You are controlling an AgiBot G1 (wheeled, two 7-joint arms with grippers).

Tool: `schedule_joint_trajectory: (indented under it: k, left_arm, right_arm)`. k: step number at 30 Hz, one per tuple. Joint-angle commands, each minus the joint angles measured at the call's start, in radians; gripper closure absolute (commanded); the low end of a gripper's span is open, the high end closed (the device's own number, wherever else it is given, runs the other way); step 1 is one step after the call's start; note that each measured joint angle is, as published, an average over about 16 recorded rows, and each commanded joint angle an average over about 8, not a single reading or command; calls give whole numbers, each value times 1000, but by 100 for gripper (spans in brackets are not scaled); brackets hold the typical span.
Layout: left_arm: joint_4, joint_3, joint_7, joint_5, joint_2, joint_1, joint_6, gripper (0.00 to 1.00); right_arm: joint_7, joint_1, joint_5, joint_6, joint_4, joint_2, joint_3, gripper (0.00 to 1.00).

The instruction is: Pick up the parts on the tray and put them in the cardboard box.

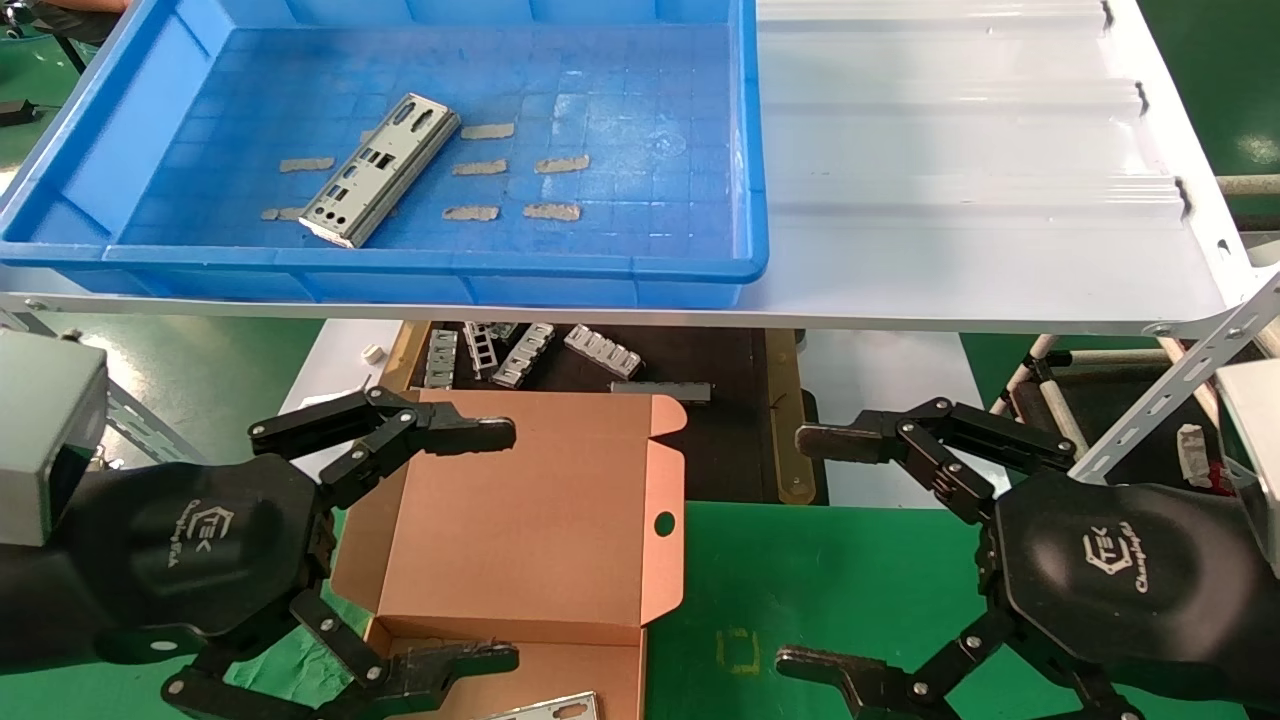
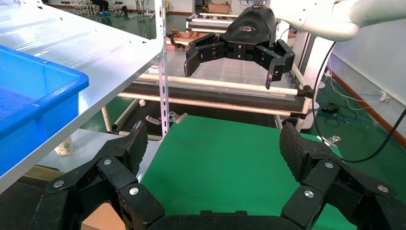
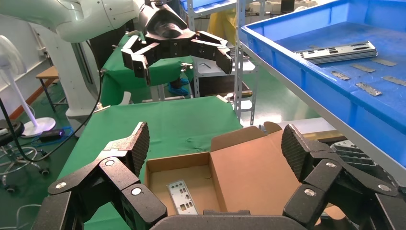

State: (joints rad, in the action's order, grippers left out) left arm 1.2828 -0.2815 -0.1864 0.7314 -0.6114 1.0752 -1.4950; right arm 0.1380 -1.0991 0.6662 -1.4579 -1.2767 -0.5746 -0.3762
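Count: I am seeing two silver parts. One part [image 1: 380, 170] is lying flat and diagonal on the floor of the blue tray [image 1: 640, 268], among eight small beige tape strips [image 1: 487, 131]. The second part [image 3: 181, 197] is lying flat inside the cardboard box [image 1: 530, 520]; in the head view only its edge is showing at the bottom.

The tray is sitting on the white ridged metal sheet [image 1: 960, 200], at its left end. The box is standing open on the green worktop [image 1: 820, 580], below the tray, lid folded back, with the round hole in the flap on its right side.

Several grey slotted metal pieces [image 1: 520, 352] are lying on a dark surface under the sheet.

Left hand [image 1: 505, 545] is hovering over the box with fingers spread wide, holding nothing. Right hand [image 1: 810, 550] is hovering over the worktop just right of the box, fingers also spread wide and holding nothing. The two hands are well apart.
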Motion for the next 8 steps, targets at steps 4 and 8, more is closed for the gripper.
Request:
schedule_joint_trajectory:
  k: [4, 8]
  left_arm:
    - [0, 0, 0, 0, 0, 0, 0, 0]
    - [0, 0, 0, 0, 0, 0, 0, 0]
  right_arm:
    - [0, 0, 0, 0, 0, 0, 0, 0]
    - [0, 0, 0, 0, 0, 0, 0, 0]
